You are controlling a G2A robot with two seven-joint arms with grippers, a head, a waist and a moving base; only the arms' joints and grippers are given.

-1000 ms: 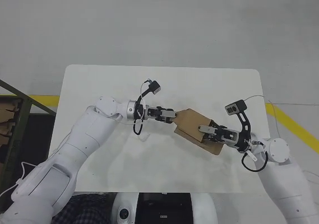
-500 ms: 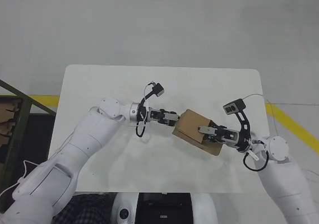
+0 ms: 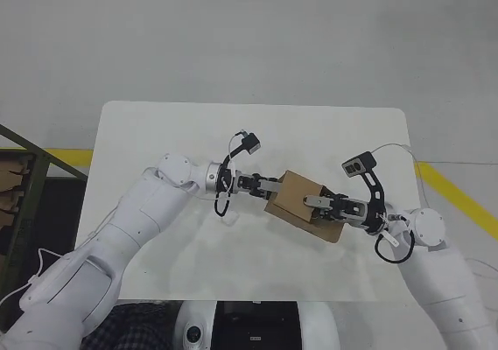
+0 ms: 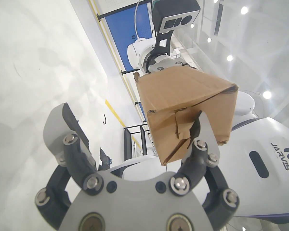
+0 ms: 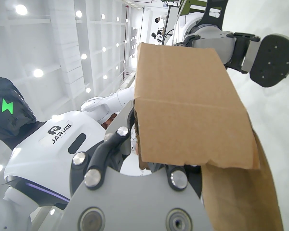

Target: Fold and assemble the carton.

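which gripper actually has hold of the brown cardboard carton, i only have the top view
Observer: The right gripper, it seems. In its wrist view one finger lies along an edge of the brown cardboard carton, and the other is hidden behind the cardboard.
Operator: and the left one, is it gripping the end
Observer: No. The left gripper is open. One finger touches the end flaps, and the other stands clear beside the carton.
Operator: what state is that end in
Observer: The end flaps are folded inward but torn and crumpled, not lying flush.
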